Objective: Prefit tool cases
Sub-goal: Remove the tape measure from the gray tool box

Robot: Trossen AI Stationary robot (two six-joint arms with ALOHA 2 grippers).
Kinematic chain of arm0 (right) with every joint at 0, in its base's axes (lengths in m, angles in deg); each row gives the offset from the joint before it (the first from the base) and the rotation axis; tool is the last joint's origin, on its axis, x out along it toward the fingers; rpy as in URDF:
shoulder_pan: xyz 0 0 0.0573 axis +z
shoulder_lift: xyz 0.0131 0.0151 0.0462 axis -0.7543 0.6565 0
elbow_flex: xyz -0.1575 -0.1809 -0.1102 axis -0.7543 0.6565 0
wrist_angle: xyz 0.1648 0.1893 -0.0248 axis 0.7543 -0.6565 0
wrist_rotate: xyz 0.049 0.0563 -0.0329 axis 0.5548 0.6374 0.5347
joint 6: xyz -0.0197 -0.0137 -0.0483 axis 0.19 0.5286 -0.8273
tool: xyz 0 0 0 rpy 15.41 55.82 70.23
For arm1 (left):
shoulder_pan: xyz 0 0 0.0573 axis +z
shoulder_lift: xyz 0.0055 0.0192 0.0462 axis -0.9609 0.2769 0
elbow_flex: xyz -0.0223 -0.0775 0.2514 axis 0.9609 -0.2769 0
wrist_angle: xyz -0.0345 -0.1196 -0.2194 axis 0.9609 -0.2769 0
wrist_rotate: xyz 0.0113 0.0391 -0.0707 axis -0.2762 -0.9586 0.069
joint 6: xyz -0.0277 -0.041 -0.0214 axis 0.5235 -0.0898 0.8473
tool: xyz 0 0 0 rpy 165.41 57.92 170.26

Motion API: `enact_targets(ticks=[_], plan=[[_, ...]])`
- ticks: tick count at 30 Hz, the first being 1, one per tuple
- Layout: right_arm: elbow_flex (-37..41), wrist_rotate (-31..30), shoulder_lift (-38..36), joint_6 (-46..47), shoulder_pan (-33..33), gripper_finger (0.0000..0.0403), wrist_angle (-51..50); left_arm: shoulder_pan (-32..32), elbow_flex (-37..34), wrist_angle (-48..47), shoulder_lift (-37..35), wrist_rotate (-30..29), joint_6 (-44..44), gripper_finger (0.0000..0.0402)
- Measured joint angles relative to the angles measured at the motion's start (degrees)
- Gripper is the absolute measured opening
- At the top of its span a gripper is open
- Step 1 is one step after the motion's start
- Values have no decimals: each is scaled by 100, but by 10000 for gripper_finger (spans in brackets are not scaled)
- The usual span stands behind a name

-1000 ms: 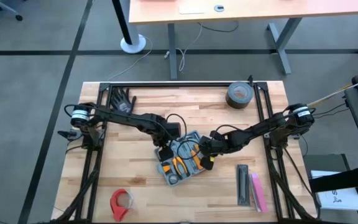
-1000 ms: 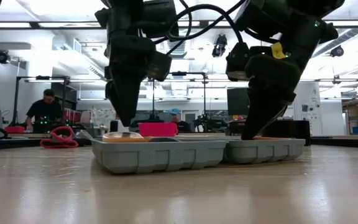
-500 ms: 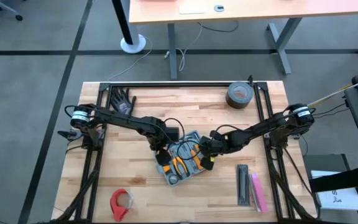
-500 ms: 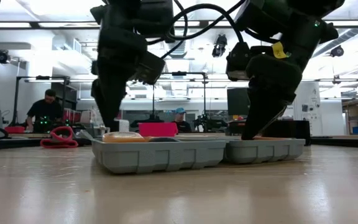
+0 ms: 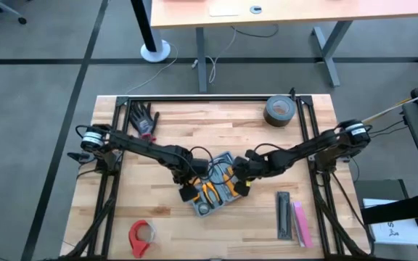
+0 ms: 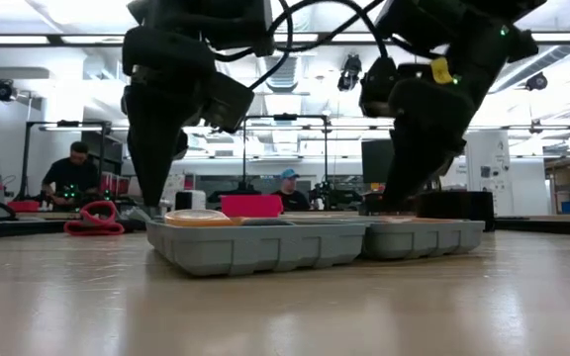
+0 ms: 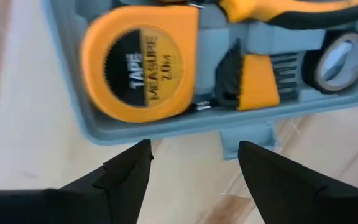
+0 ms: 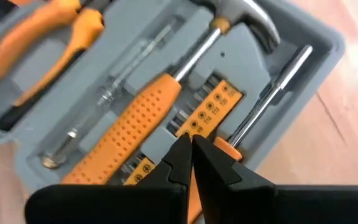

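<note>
The left gripper [image 7: 191,163] hangs open at the tool case's [image 5: 216,187] left edge, beside its tape measure [image 7: 140,60]. The right gripper [image 8: 191,155], closed and empty, is just above its right half.

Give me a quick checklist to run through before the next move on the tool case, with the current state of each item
1. Tool case lies open and flat on the table: ok.
2. Tape measure sits in its slot in the tray: ok.
3. Hammer and screwdriver lie in their slots: ok.
4. Left gripper is open, holds nothing, and is off the case's edge by the small tab: ok.
5. Right gripper is shut, tips just above the bit holder, not pressing on it: ok.
6. Every slot in the tray filled: cannot tell, both arms cover part of it from above.
</note>
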Motion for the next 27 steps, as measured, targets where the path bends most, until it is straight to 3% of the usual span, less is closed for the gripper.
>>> enact_targets(ticks=[15,27], plan=[[-8,12,-485,-147,-24,0,-278,-143,-352,674,0,618,893,258],[-13,16,-518,-197,-24,0,-331,-138,-454,952,2,619,1226,225]])
